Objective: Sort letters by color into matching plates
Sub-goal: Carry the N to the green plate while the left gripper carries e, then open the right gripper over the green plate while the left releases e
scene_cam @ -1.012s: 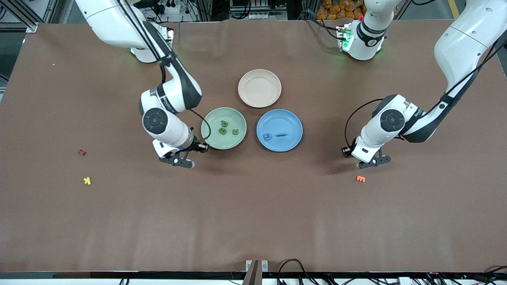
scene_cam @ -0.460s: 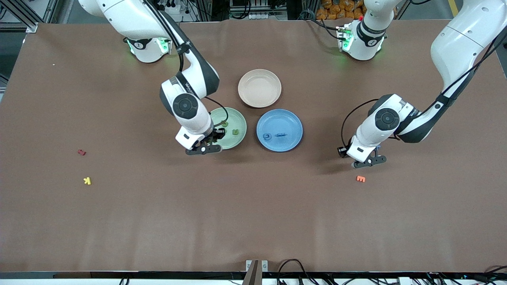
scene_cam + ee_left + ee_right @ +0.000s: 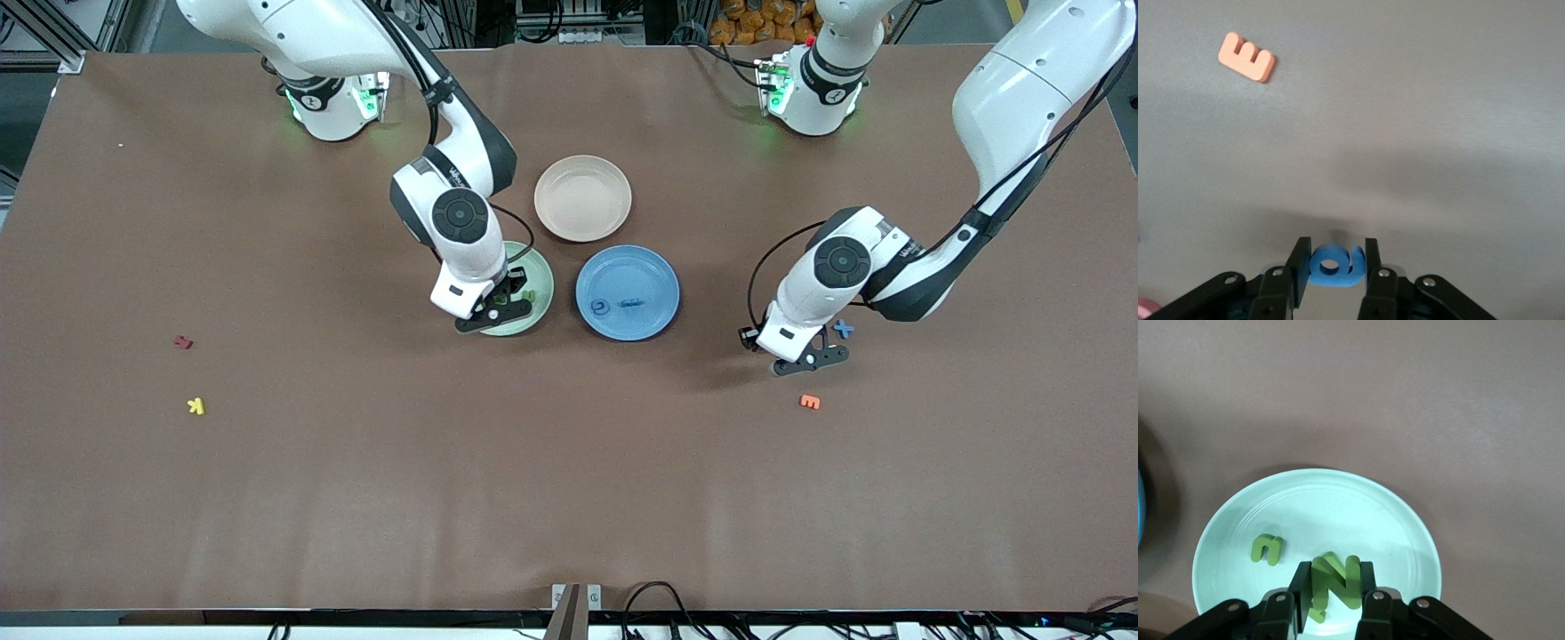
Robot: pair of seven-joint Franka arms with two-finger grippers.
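On the brown tabletop, an orange letter E lies nearest the front camera toward the left arm's end, with a yellow letter and a red letter toward the right arm's end. Just above the orange E, the left gripper hangs over bare tabletop, its jaws clamped on a blue letter with a round hole, seen in the left wrist view. A blue X lies flat beside that gripper, slightly farther from the camera. At mid-table the right gripper is over the pale green plate, jaws clamped on a green N; another green letter rests in the plate, and one more shows partly beneath the N. Beside it, the blue plate holds two blue letters. Farthest back, an empty-looking beige-pink plate sits between the two arms' bases.
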